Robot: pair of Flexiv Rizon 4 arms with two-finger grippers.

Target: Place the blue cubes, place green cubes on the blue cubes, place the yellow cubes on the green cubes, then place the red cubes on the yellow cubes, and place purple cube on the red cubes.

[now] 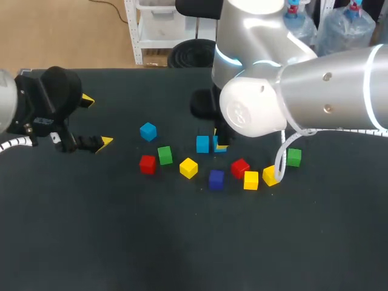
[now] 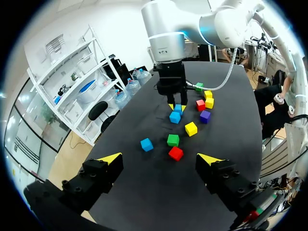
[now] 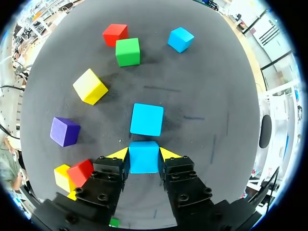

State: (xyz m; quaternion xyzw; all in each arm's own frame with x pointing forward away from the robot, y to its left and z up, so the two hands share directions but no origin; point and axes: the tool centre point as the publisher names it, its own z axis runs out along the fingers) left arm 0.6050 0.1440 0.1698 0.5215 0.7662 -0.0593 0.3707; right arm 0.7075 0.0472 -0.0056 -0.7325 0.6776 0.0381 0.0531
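Observation:
My right gripper (image 3: 144, 154) is shut on a blue cube (image 3: 144, 157), held low over the black table (image 1: 121, 242) just short of a second blue cube (image 3: 147, 119). From the head view this pair (image 1: 202, 143) sits mid-table under the right arm. A third blue cube (image 1: 148, 131) lies apart to the left. Green cubes (image 1: 165, 155) (image 1: 294, 157), yellow cubes (image 1: 188, 167) (image 1: 251, 180) (image 1: 270, 176), red cubes (image 1: 147, 163) (image 1: 240, 168) and one purple cube (image 1: 216, 179) lie scattered in a loose row. At the table's left side my left gripper (image 1: 97, 121) stands open and empty, well short of the cubes.
The right arm's big elbow (image 1: 254, 109) hangs over the back middle of the table and hides part of it. A white cable (image 1: 284, 151) loops down near the right-hand green cube. Bare black tabletop stretches along the front.

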